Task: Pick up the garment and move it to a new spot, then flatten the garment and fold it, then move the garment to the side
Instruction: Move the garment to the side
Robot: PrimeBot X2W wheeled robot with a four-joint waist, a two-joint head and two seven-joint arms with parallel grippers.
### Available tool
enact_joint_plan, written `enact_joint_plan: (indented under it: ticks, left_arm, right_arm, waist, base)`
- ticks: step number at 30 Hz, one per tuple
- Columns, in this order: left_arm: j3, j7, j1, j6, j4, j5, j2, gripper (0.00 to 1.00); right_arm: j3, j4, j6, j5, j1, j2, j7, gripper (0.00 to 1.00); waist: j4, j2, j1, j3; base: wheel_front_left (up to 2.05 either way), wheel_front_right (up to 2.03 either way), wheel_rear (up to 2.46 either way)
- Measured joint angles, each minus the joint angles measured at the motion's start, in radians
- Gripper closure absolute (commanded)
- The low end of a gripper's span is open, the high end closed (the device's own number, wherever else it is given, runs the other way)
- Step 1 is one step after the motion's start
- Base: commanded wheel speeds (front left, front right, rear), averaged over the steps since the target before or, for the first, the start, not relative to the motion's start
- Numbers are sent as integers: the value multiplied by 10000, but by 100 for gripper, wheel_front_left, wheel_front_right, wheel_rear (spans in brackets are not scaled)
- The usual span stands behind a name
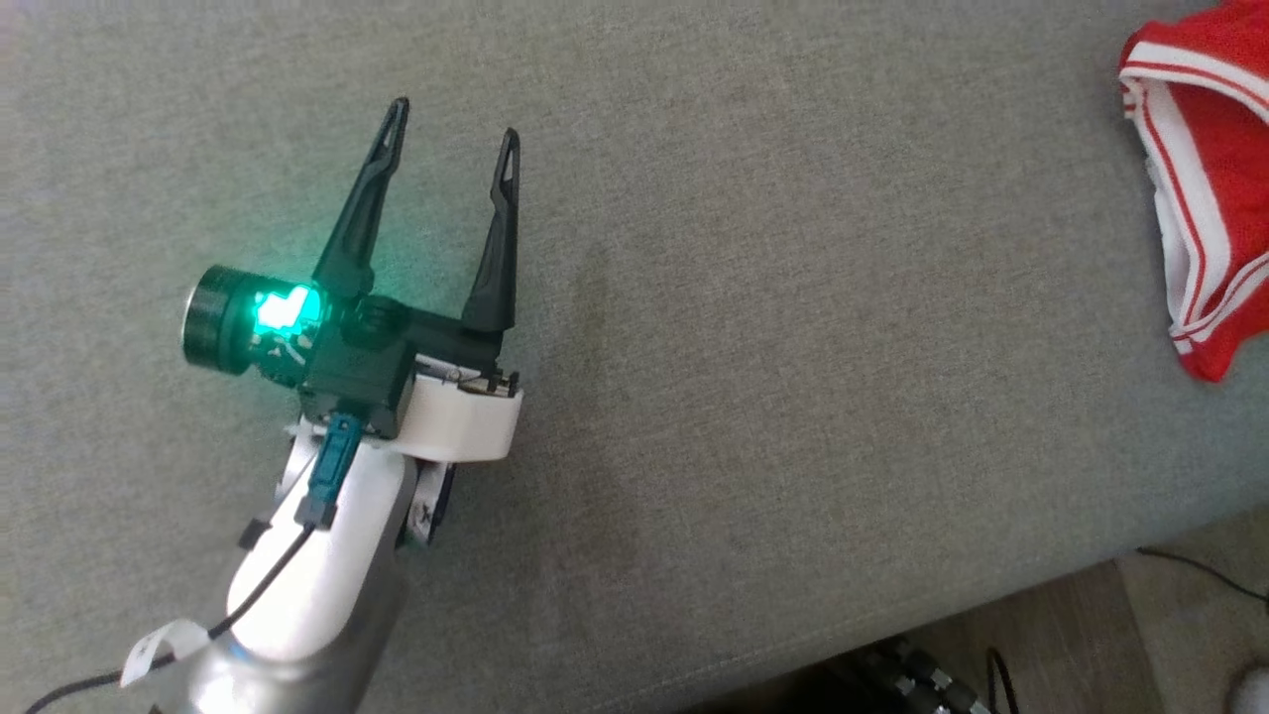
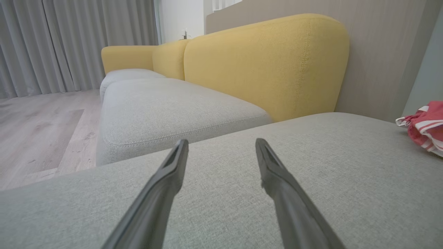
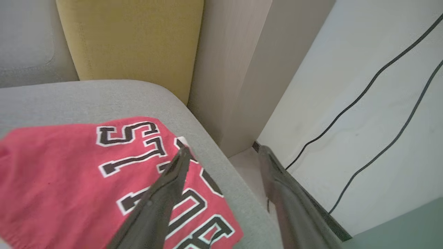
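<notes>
Jaws of the right gripper [image 3: 223, 152] stand wide apart, clamped on nothing. The gripper tips downward over the corner of the grey seat cushion [image 3: 86, 97]. Just under its left finger lies the red garment [image 3: 69, 173], spread on the cushion with white-edged black letters facing up. Whether that finger touches the cloth I cannot tell. Its right finger hangs out past the cushion's edge, above a pale surface [image 3: 346, 114] crossed by two dark cables [image 3: 367, 86]. Beyond the garment rises a yellow backrest [image 3: 131, 41], beside a wood panel [image 3: 225, 69]. The left gripper [image 1: 453, 124] is open too, fingers spread and empty. It is held low over bare cushion [image 1: 793, 347], with its pale forearm [image 1: 317, 555] sloping up to a wrist lit green. From that gripper [image 2: 221, 145] the garment [image 2: 425, 128] lies well apart, off to its right at the cushion's far end, showing red-and-white striped trim [image 1: 1190, 198]. Straight ahead of it, further off, a second grey seat [image 2: 166, 107] runs along the yellow sofa back [image 2: 263, 62] toward grey curtains [image 2: 69, 41].
</notes>
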Motion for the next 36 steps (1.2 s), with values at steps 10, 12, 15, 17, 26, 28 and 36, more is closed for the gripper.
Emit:
enact_joint_plan:
  ticks: [10,12,15,17,26,28,36]
  left_arm:
    - [79,213,1002,178,437,-477,176,0]
    - [121,286,1248,257,483,-614,257,0]
    - [234,462,1534,357,506,-752,322,0]
    - [395,464,1723,445,527,-865,360,0]
    - [1133,531,2590,861,568,-1329,848,0]
    - [1331,531,2748,894,546,-1413,968,0]
    - [1469,583,3698,976,48,-1712,1129,0]
  right_arm:
    - [497,-2577,0,-410,2172,2203,-573,0]
    - [660,-3613,0,-439,2762,2673,-531,0]
    - [986,-5177,0,-451,3568,3225,-119,0]
    - [1212,-6180,0,-449,4101,3582,153,0]
    - [2186,-9054,0,-408,5601,4531,1018,0]
    - [2251,-9371,0,-410,5779,4642,1083,0]
    - [2263,-9961,0,-439,6870,4859,1453,0]
  waist:
    - [293,0,-2,-1201]
    - [424,0,-2,-1455]
    - [689,0,-2,-1779]
    - [908,0,-2,-1972]
    - [1954,0,-2,-2697]
    - [2145,0,-1,-2836]
    - [2459,1,-2,-3481]
  base:
    - [0,0,0]
    - [0,0,0]
    - [0,0,0]
    - [0,0,0]
    - [0,0,0]
    - [0,0,0]
    - [0,0,0]
